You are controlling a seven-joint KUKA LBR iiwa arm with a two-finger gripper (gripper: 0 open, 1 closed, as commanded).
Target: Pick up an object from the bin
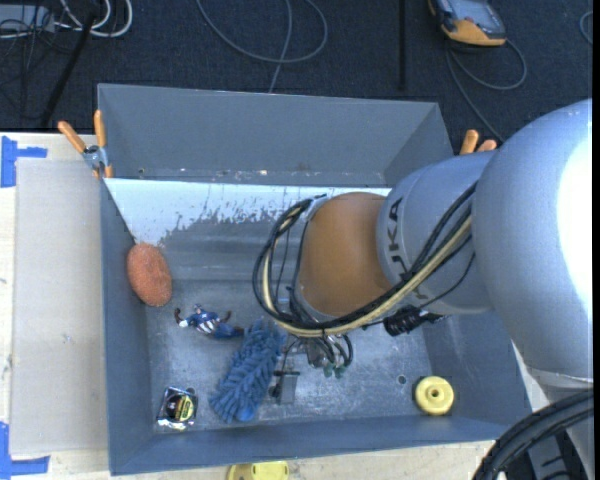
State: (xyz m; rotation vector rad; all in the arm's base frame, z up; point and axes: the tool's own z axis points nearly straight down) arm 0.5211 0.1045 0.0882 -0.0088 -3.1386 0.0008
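Note:
My gripper hangs low in the front middle of the bin, under the arm's orange cover, with its dark tip right beside a blue shaggy mop-like cloth. The cloth lies stretched from the middle toward the front edge, touching or nearly touching the gripper's left side. A small blue and white toy figure lies just left of the cloth's upper end.
An orange-brown oval sponge-like lump leans at the left wall. A small yellow and black tape measure sits at the front left corner. A yellow round roll lies at the front right. The arm and its cables cover the bin's right half.

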